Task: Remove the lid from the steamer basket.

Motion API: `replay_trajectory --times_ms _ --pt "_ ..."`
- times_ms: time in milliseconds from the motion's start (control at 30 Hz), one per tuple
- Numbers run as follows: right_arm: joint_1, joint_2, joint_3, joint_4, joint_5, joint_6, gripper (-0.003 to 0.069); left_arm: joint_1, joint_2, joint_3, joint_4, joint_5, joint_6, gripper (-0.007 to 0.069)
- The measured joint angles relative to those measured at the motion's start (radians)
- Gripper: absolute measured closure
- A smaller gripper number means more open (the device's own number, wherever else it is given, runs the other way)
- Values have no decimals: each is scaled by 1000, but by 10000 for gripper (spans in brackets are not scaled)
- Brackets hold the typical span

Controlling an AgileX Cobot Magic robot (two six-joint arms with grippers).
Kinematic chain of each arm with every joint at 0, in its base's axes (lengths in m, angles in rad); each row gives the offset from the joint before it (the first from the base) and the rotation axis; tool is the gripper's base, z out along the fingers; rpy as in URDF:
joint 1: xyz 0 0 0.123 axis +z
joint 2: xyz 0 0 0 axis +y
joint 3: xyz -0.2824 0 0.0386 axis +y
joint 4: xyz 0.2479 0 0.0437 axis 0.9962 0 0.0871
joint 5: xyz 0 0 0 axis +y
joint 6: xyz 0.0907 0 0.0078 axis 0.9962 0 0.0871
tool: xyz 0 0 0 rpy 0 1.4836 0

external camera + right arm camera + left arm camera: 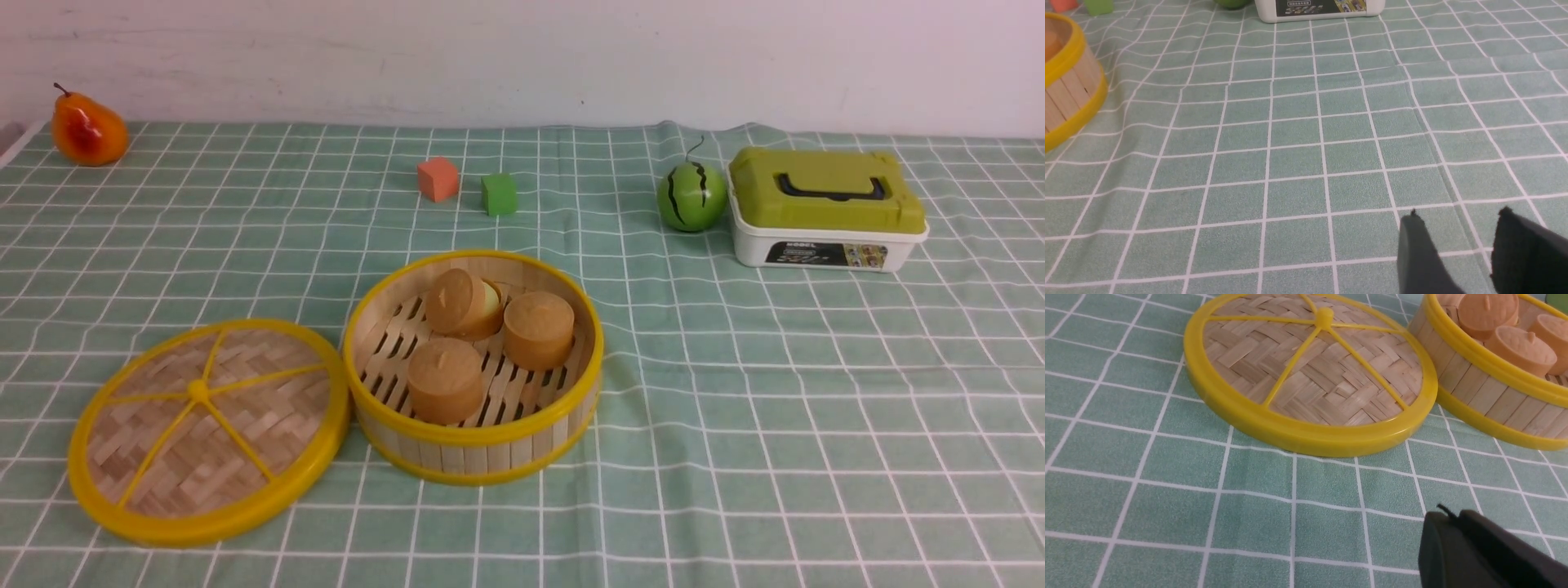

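Beside the uncovered steamer basket (477,452), on its left, the woven bamboo lid (198,425) lies spoked side up on the checked tablecloth, so the removal looks complete, with nothing evident left to do. Only the front view shows the whole basket, three brown-topped round pieces inside, and the pear (88,128). What it lacks, the wrist views supply: the left pincer (1447,512) has its fingertips close together, with only a narrow gap and nothing between them, while the right pincer (1459,212) stands apart-fingered, also without a load.
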Motion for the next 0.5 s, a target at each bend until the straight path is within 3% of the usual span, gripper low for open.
replay_trajectory --times_ms 500 --pt "0 0 0 0 0 0 418 0 0 0 0 -1 0 585"
